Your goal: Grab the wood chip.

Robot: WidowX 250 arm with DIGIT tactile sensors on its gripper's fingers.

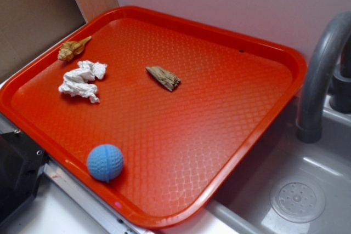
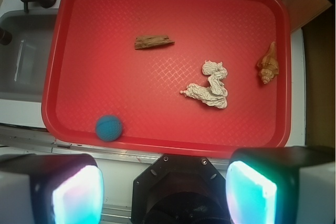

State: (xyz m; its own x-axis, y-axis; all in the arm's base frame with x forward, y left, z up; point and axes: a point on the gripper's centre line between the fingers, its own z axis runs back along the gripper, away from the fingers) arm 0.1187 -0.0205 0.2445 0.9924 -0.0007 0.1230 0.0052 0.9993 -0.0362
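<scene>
The small flat grey-brown wedge of streaky wood, the wood chip (image 1: 163, 77) (image 2: 153, 42), lies flat near the middle of the textured red plastic tray (image 1: 181, 152) (image 2: 157, 129), untouched. From the chip, a crumpled white tissue (image 1: 82, 80) (image 2: 209, 86) lies apart towards the tray's one end, a tan spiral seashell (image 1: 73, 49) (image 2: 268, 64) beyond it in the corner, and a dimpled blue ball (image 1: 105, 162) (image 2: 109, 127) sits well apart by the rim. The tool (image 2: 164, 192) hangs released above the counter, off the tray, its two glowing pads (image 2: 76, 195) spread wide.
</scene>
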